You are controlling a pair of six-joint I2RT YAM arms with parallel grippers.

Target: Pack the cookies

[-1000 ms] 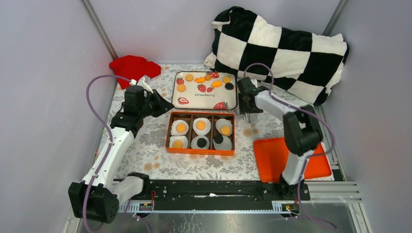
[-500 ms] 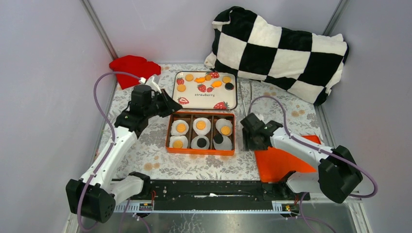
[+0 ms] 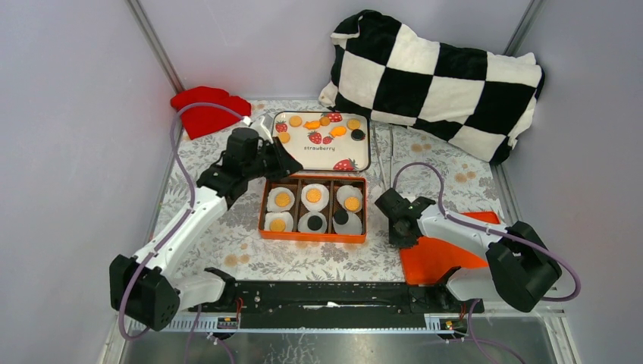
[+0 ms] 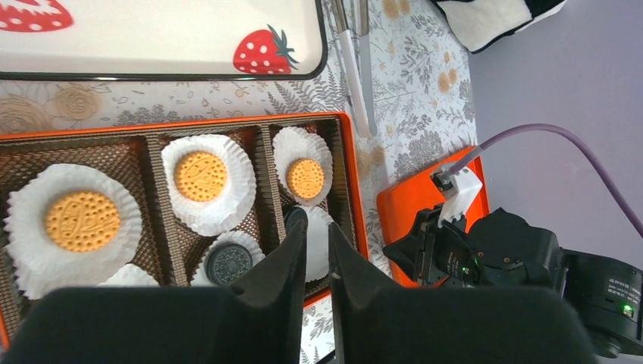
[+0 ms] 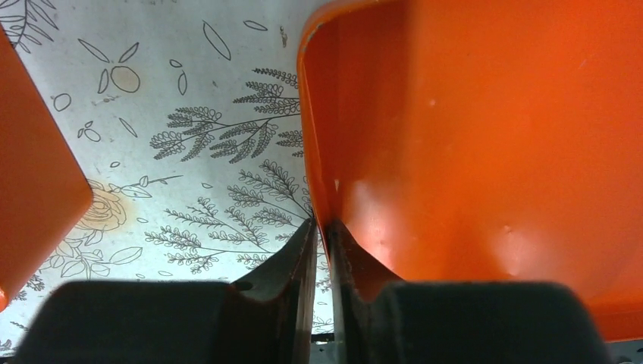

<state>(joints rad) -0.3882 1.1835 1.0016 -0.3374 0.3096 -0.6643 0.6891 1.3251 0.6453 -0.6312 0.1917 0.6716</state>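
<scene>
Round embossed cookies lie in pleated paper cups in an orange box.

The cookies are orange-yellow or black, the box and lid orange, the cushion chequered black and white.

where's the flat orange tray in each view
top external: flat orange tray lower right, under the right arm
left wrist: orange corner right of the cookie box
right wrist: fills the right side, rim in the right pincer
shared landmark: the cookie box, in all three
</scene>
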